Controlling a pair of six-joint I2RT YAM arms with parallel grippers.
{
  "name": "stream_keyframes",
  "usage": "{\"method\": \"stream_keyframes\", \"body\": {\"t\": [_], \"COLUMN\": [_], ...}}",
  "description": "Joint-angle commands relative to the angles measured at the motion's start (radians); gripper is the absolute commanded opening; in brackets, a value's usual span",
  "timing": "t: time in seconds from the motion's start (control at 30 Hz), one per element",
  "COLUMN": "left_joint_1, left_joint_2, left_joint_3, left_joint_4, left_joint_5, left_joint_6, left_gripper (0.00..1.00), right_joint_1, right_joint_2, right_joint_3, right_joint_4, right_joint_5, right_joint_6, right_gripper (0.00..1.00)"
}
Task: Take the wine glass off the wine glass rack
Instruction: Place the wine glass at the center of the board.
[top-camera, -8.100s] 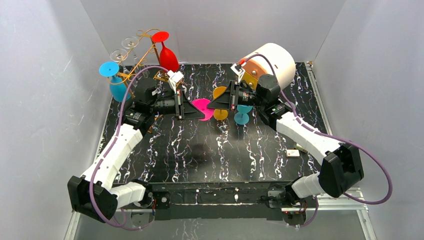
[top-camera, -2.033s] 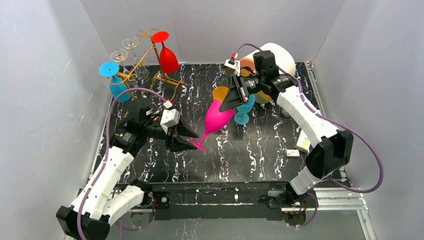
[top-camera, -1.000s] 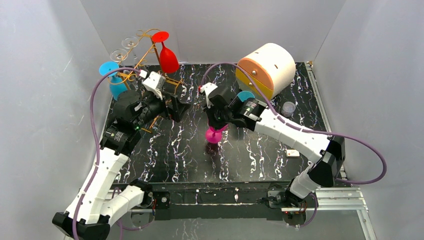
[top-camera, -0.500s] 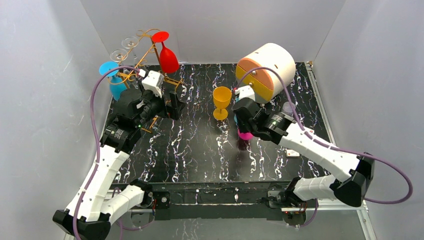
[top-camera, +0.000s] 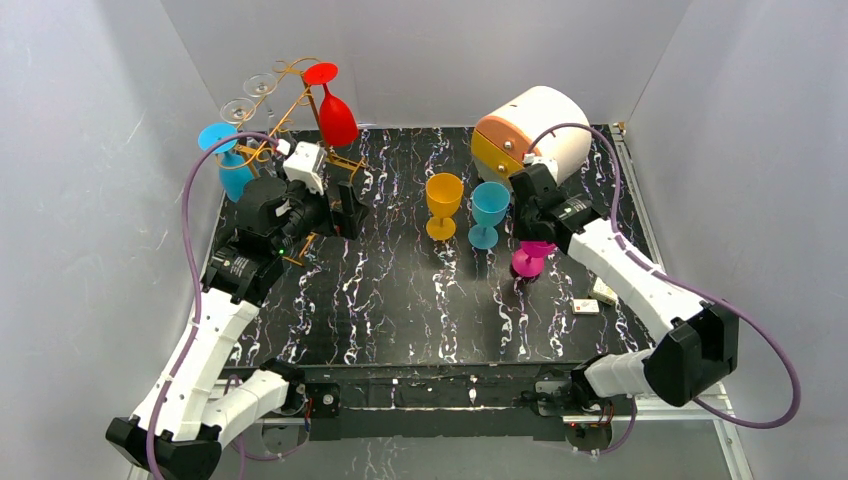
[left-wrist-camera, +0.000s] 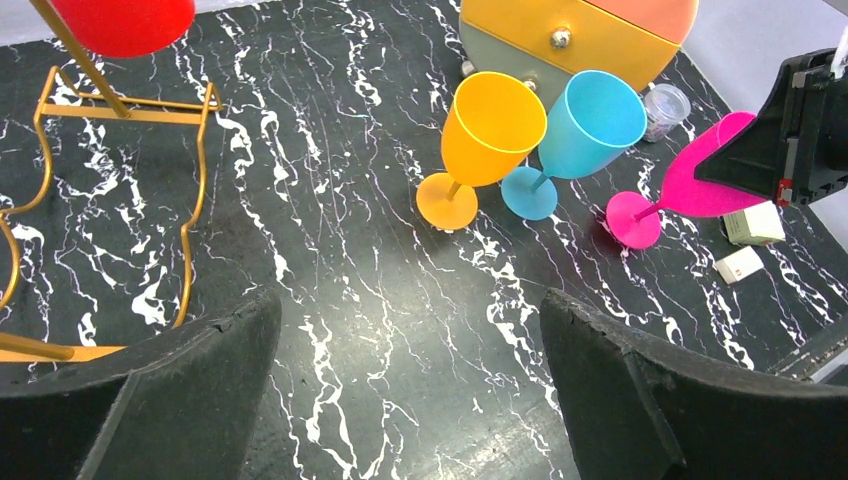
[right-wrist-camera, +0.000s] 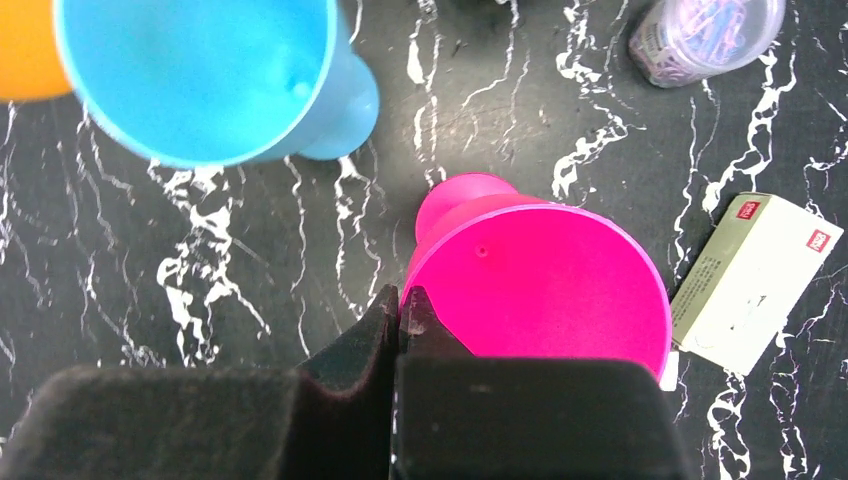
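Observation:
The gold wire wine glass rack stands at the back left. A red glass, a blue glass and clear glasses hang on it. My right gripper is shut on the rim of a pink wine glass, one finger inside the bowl and one outside. That pink glass leans with its foot down at the table, right of a light blue glass and an orange glass. My left gripper hangs open and empty beside the rack's base.
A cream and orange drum-shaped drawer box sits at the back right. A small clear jar and a white carton lie close to the pink glass. Another small white box lies nearer the front.
My right arm has carried the pink glass from the table's middle to the right, down beside the light blue glass. The left arm has stayed by the rack and its gripper has opened.

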Motion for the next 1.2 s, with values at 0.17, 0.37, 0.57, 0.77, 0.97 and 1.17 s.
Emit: {"method": "stream_keyframes", "body": {"t": [0.17,0.37,0.57,0.77,0.97,1.17], "left_joint_1": [0.004,0.004,0.004,0.004,0.004,0.004], "left_joint_2": [-0.009,-0.014,-0.023,-0.029,-0.029,-0.026], "left_joint_3": [0.019,0.014,0.002,0.002,0.004,0.004], "left_joint_4": [-0.006,-0.008,-0.007,-0.009,-0.011,-0.012], "left_joint_5": [-0.052,-0.045,-0.052,-0.047,-0.030,-0.017], "left_joint_6": [-0.029,-0.017,-0.012,-0.013,-0.012,-0.020], "left_gripper": [0.98,0.98,0.98,0.98,0.98,0.98], "right_joint_1": [-0.089,-0.117,-0.119,-0.120,-0.120,-0.121], "right_joint_2": [0.099,0.141,0.139,0.162,0.162,0.152], "right_joint_3": [0.044,0.029,-0.004,0.022,0.039,0.051], "right_joint_4": [0.162,0.234,0.309,0.292,0.272,0.271], "right_joint_5": [-0.021,-0.030,-0.060,-0.085,-0.062,-0.071], "right_joint_6": [-0.012,-0.027,-0.054,-0.076,-0.101,-0.109], "right_gripper": [0.01,0.01,0.04,0.10,0.17,0.21]}}
